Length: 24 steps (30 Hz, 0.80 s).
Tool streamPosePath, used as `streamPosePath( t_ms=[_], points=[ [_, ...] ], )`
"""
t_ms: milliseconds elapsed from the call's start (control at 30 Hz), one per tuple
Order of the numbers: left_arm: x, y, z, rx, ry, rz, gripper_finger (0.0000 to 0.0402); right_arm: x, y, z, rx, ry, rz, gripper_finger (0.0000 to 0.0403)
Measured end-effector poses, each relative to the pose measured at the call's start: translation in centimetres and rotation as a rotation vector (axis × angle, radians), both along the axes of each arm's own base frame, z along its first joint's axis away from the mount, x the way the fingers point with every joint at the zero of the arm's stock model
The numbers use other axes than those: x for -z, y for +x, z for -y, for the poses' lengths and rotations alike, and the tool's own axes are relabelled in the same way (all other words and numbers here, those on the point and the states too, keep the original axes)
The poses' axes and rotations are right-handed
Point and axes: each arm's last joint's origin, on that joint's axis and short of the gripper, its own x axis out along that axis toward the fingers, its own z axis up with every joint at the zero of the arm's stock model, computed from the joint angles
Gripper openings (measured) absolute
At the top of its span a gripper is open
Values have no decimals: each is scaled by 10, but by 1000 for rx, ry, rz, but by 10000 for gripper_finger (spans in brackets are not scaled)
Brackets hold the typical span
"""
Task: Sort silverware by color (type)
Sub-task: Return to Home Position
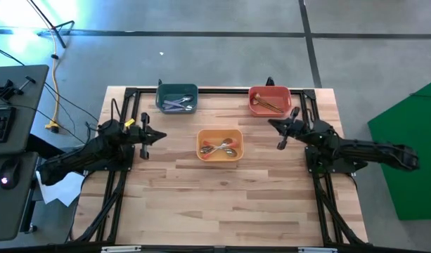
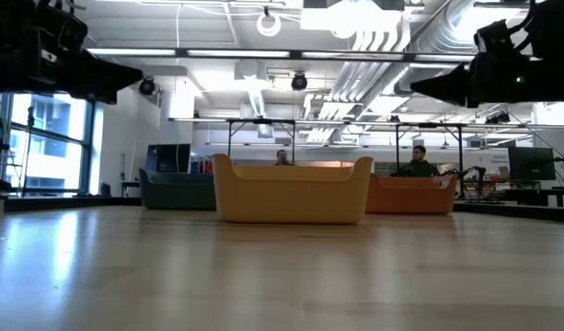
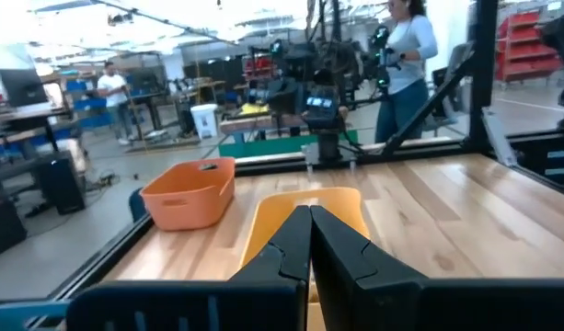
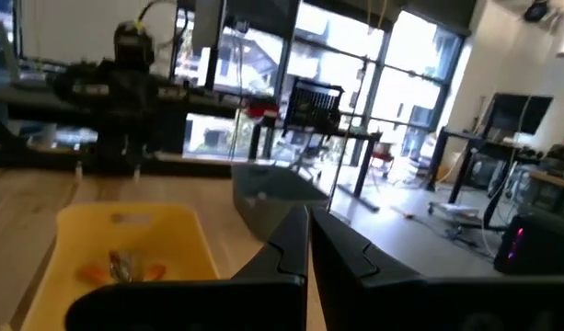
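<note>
the sorting looks finished: no spoon lies on the bare table (image 1: 222, 200). the lavender spoons (image 1: 176, 105) lie in the teal bin (image 1: 176, 88) at the far left, with their long axes running roughly side to side. the gold spoons (image 1: 268, 105) lie slanted across the red bin (image 1: 270, 89) at the far right. the orange spoons (image 1: 219, 149) lie crossed in the yellow bin (image 1: 219, 132) at mid table. which way the heads point is too small to tell.

the left claw (image 3: 309, 225) and the right claw (image 4: 308, 225) are both pinched fully together with nothing between the fingers. each hangs above the table at its own side, the left facing the yellow bin, the right pointing past it toward the teal bin.

to go home cleanly, i'd hold both claws high and draw each straight back, clear of the bin rims.
</note>
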Motion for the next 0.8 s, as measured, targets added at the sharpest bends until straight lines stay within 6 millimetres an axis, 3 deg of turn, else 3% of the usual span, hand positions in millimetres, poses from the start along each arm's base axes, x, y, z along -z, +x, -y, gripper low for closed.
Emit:
streamPosePath(
  t_ms=[400, 567, 800],
  points=[
    [-1, -2, -7, -234, -110, 34, 1, -8, -21, -5, 93, 69, 112, 0],
    [1, -1, -5, -196, -219, 32, 1, -9, -32, -8, 111, 61, 141, 0],
    [-1, 0, -4, -267, -173, 54, 1, -4, -34, -8, 143, 82, 96, 0]
  ],
)
